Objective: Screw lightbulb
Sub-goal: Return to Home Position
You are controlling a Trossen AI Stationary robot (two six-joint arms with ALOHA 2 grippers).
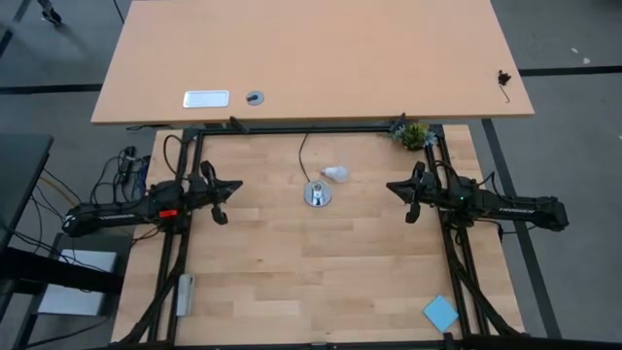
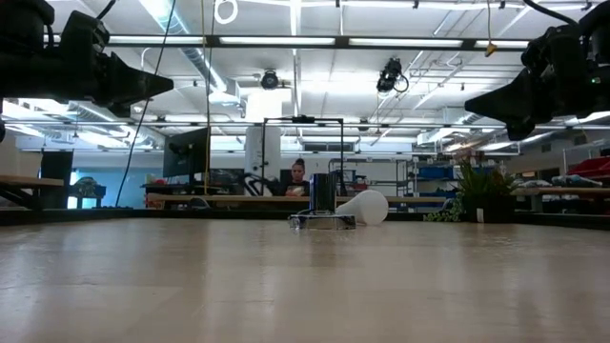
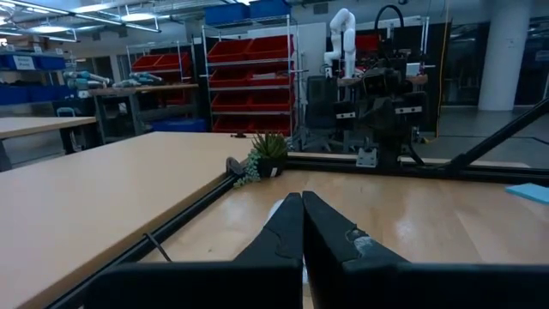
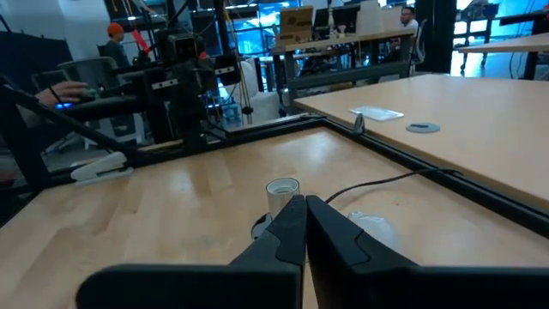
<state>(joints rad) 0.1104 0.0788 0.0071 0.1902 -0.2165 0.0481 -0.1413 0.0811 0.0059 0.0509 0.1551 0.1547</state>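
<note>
The white lightbulb (image 1: 335,174) lies on its side on the wooden table, just to the far right of the shiny silver socket base (image 1: 317,194), whose black cord (image 1: 302,156) runs to the far edge. It also shows in the low view (image 2: 365,207) and, partly behind the fingers, in the right wrist view (image 4: 371,228). My left gripper (image 1: 235,186) is shut and empty at the table's left, raised above it. My right gripper (image 1: 391,187) is shut and empty at the table's right, raised, pointing toward the socket (image 4: 281,190).
A small green plant (image 1: 415,135) stands at the far right corner. A blue pad (image 1: 440,313) lies at the near right, a grey object (image 1: 185,294) at the near left edge. A larger tan desk (image 1: 311,58) lies beyond the far edge.
</note>
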